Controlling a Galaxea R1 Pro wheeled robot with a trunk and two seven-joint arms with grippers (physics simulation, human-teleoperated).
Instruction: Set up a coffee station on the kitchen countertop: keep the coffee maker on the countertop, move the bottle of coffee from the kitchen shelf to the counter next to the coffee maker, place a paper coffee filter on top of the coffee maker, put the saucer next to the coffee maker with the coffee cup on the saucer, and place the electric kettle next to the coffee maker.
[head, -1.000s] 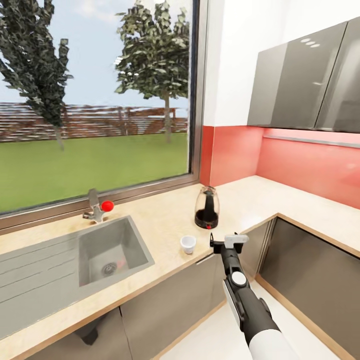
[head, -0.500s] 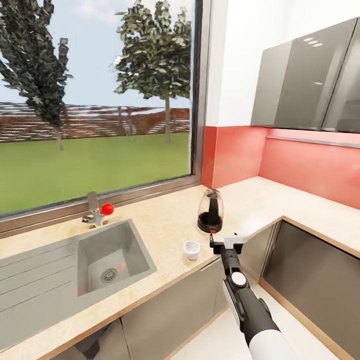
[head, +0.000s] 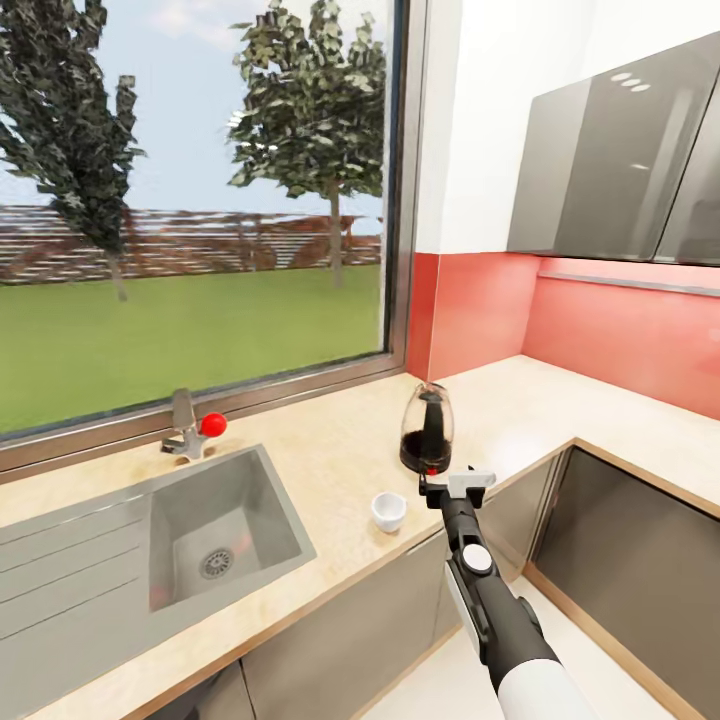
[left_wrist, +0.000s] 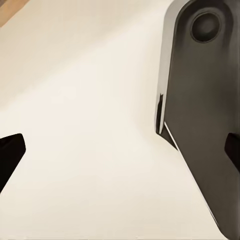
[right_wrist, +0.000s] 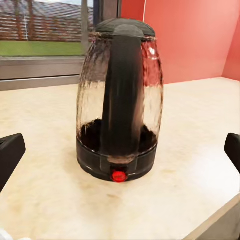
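Note:
The electric kettle (head: 427, 431), clear glass with a black base and a red switch, stands on the beige countertop (head: 330, 455) near the corner. In the right wrist view the electric kettle (right_wrist: 120, 100) faces me handle-first, upright. My right gripper (head: 457, 484) hovers at the counter's front edge just before the kettle, open, with its fingertips (right_wrist: 10, 155) wide apart and nothing between them. A small white coffee cup (head: 388, 510) sits on the counter to the left of that gripper. My left gripper (left_wrist: 120, 150) is open over the pale floor, beside a grey part of my own body.
An inset grey sink (head: 225, 525) with a red-knobbed tap (head: 190, 428) lies left of the cup, under a large window. Grey wall cabinets (head: 620, 160) hang at the right above a red backsplash. The counter turns a corner to the right over grey cabinet fronts (head: 640, 570).
The whole view has shifted as the base moved. The kettle now stands closer in front of my right gripper, and the cup is nearer to it too.

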